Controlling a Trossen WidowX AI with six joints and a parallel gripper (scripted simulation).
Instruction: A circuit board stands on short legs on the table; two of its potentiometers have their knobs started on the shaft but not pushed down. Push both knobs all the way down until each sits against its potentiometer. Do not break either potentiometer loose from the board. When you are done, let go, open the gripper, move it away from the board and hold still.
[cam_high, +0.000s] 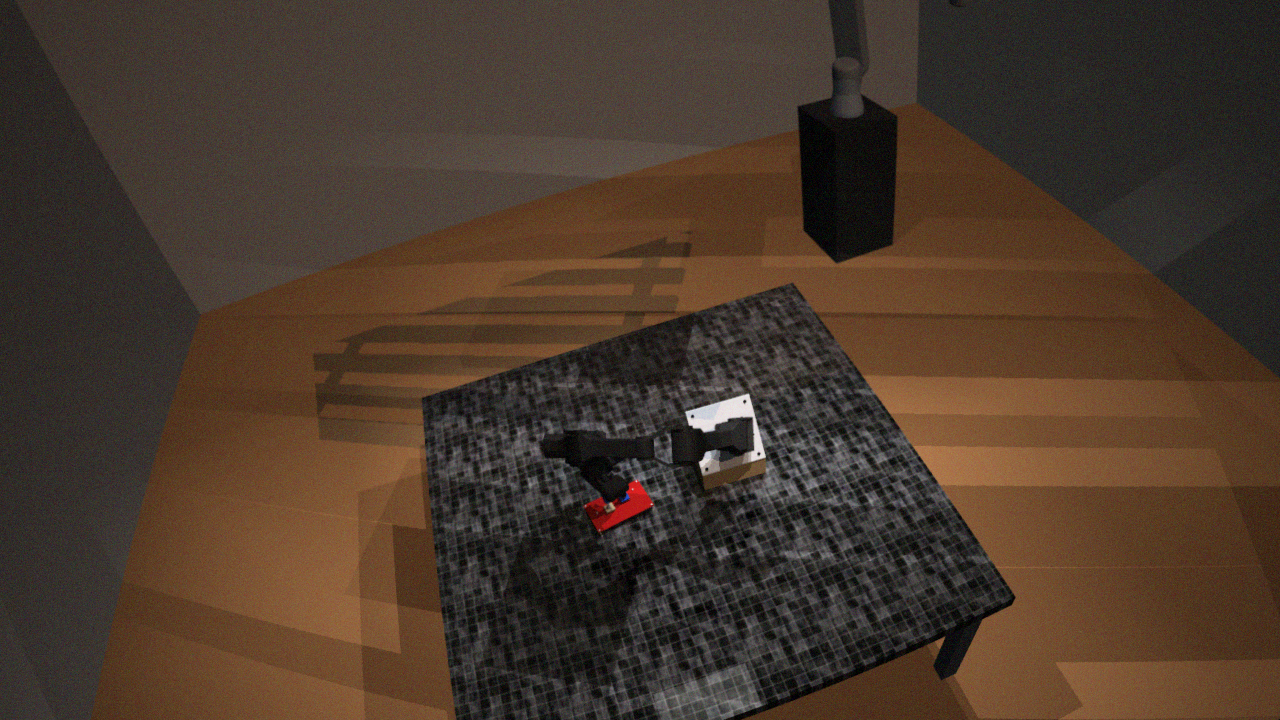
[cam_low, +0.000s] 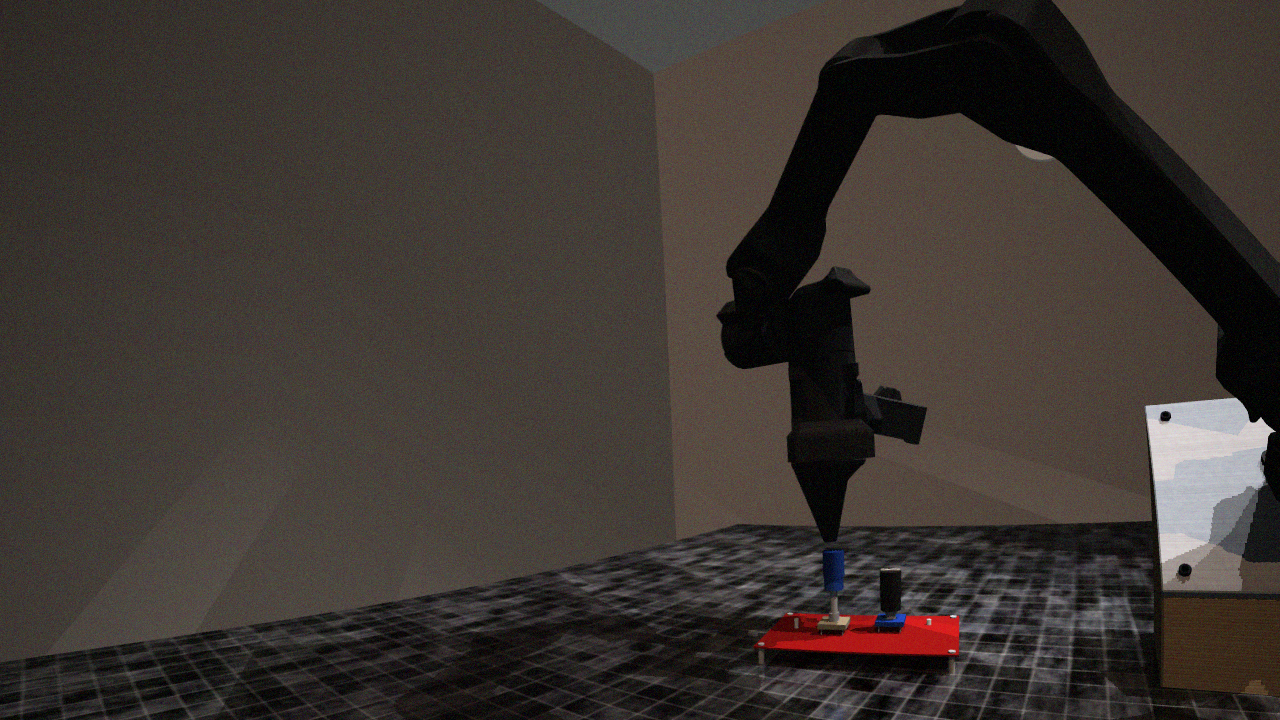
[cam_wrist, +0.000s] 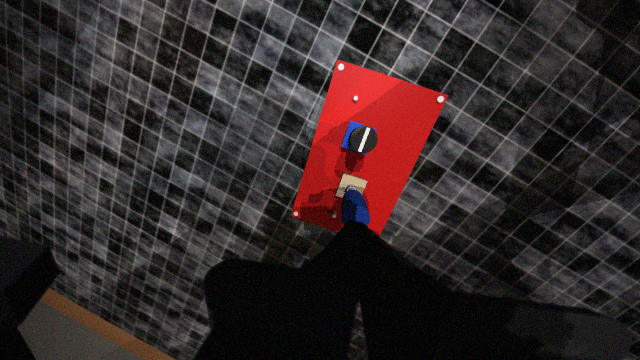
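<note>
A red circuit board (cam_high: 637, 510) (cam_low: 935, 635) (cam_wrist: 400, 150) stands on short legs. A blue knob (cam_low: 833, 570) (cam_wrist: 355, 209) stands upright and high on its shaft, with bare shaft showing between it and the beige potentiometer (cam_low: 833, 624) (cam_wrist: 352, 183). A black knob (cam_low: 890, 590) (cam_wrist: 364, 139) with a white line stands over the blue potentiometer (cam_low: 890, 621) (cam_wrist: 351, 131), with only a small gap visible under it. My gripper (cam_low: 831, 540) (cam_wrist: 353, 228) is shut and empty, pointing down just above the blue knob's top. Whether the tips touch the knob I cannot tell.
The arm's base is on a wooden block with a white plate (cam_high: 729, 463) (cam_low: 1199, 555), right of the board. The patterned table (cam_high: 805, 573) (cam_low: 358, 662) lies around them. A black pedestal (cam_high: 847, 183) stands on the floor behind the table.
</note>
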